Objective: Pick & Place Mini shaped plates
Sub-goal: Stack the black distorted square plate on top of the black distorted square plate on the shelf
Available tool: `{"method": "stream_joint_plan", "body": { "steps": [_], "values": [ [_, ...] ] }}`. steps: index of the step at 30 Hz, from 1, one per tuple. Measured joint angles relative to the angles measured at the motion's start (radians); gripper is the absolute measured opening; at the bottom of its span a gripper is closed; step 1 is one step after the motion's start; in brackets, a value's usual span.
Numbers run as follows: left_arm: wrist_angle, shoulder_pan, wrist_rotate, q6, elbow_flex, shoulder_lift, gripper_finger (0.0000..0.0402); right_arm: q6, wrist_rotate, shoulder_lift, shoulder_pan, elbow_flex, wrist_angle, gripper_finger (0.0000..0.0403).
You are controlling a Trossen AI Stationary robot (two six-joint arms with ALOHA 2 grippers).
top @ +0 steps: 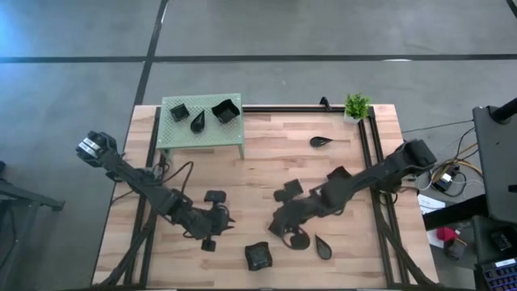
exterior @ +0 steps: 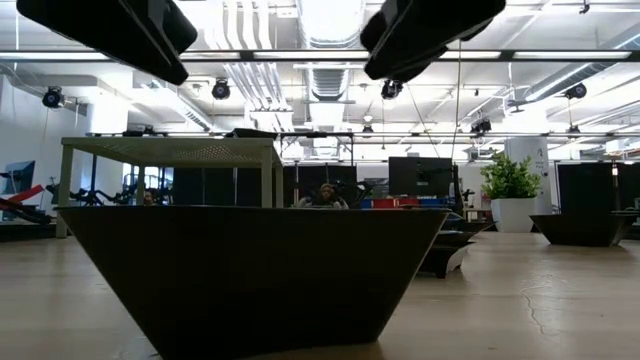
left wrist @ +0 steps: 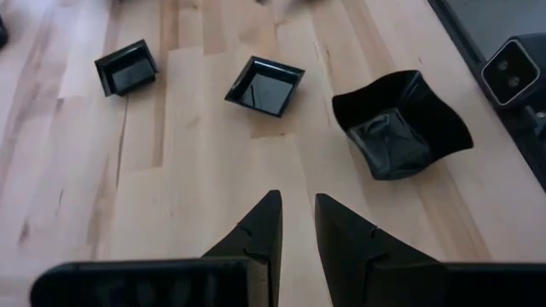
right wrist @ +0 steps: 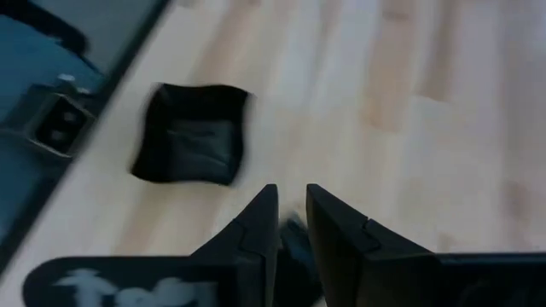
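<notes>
The left end effector is seen low over the tabletop at about 7 o'clock of centre, its fingers drawn to a narrow gap with nothing between them. The right end effector hangs at about 5 o'clock, fingers likewise narrow; a dark object sits in the gap, but whether it is gripped cannot be told. Three small black plates — two square ones and a leaf-shaped one — are found on the green stand at 11 o'clock. Others lie loose on the wood: a leaf plate at 1 o'clock near the potted plant, a square beside the right end effector, a wavy-rimmed square at 6 o'clock, and a leaf plate at 5 o'clock.
</notes>
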Motion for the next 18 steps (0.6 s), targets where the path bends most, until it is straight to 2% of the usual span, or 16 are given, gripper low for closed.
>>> {"method": "stream_joint_plan", "body": {
  "steps": [3,9,18],
  "values": [
    [0.004,-0.010,0.000,0.000,0.000,-0.008,0.0067,0.012,-0.048,0.048,0.012,0.001,0.093,0.0056],
    [0.010,-0.033,0.000,0.001,0.000,-0.020,0.0067,0.025,-0.078,0.173,0.022,0.002,0.239,0.0060],
    [0.017,-0.047,-0.001,0.002,0.000,-0.025,0.0067,0.051,-0.111,0.298,0.022,0.062,0.274,0.0059]
  ]
}}
